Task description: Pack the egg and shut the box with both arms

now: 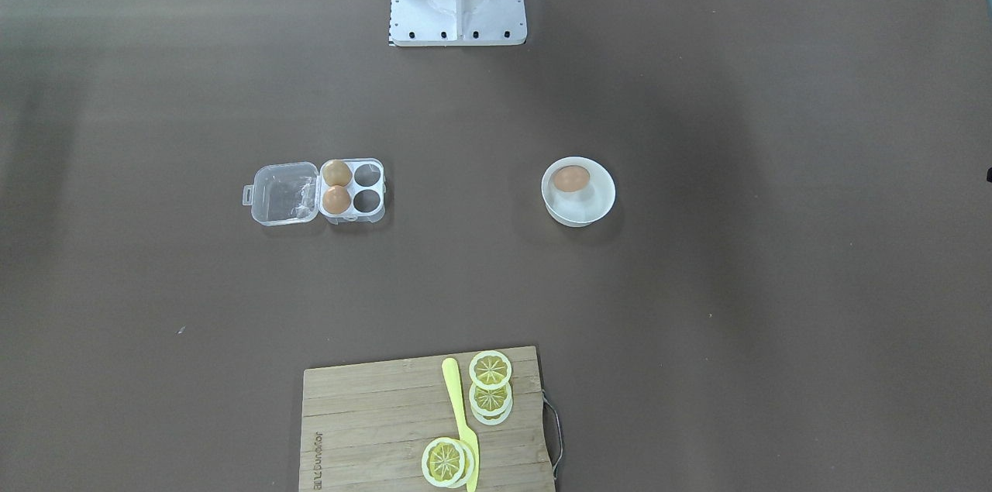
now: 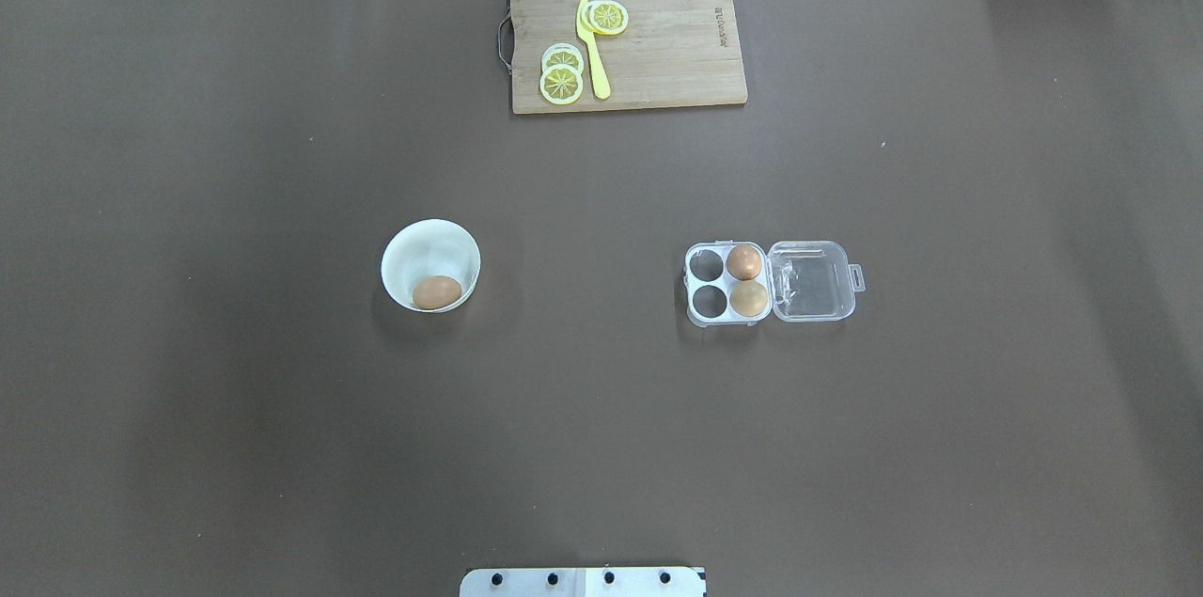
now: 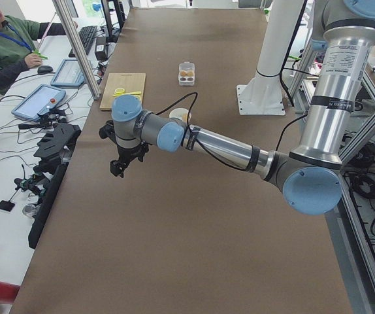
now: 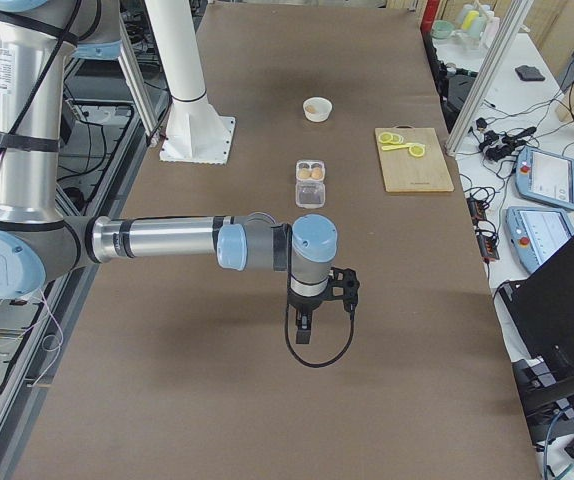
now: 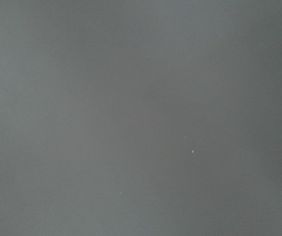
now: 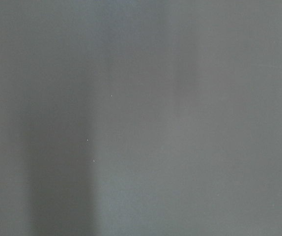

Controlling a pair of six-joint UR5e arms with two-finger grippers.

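Smooth egg [image 2: 437,292] in round, maybe-ceramic bowl [image 2: 425,244].

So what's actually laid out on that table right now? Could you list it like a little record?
Loose egg: one egg in the white bowl
Box: clear box, lid open flat
Cells: two packed eggs beside the lid, two cells empty
Opposite the robot: cutting board with lemon slices and yellow knife
Arms: left gripper and right gripper hang over bare table, away from everything; left open, right open or shut unclear
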